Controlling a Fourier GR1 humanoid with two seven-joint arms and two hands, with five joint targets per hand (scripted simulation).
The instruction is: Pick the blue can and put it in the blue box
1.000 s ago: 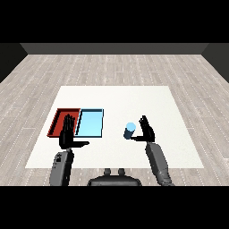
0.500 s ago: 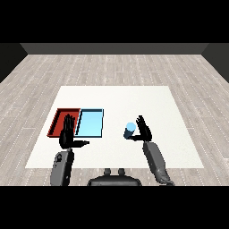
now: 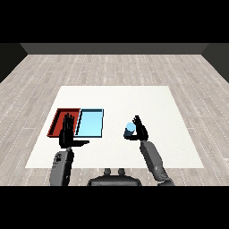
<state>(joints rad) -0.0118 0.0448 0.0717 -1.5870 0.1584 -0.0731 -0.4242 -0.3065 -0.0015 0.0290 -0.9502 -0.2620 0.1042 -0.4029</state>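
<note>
A grey plank floor runs back to a dark wall, and on it stands the white table (image 3: 116,107), seen from above and behind the robot's arms. Toward the table's left side a red tray (image 3: 58,120) and a light blue tray (image 3: 91,123) lie side by side, their long edges touching. The blue can (image 3: 130,130) stands upright right of the light blue tray, apart from it. The right hand (image 3: 140,129) is at the can's right side, fingers partly curled toward it, the thumb showing near the can's base. The left hand (image 3: 67,134) is spread flat, fingers straight and pointing away from the robot, thumb stuck out to the right; it holds nothing and overlaps the near edge of the red tray in this view. Both grey forearms rise from the lower corners.
</note>
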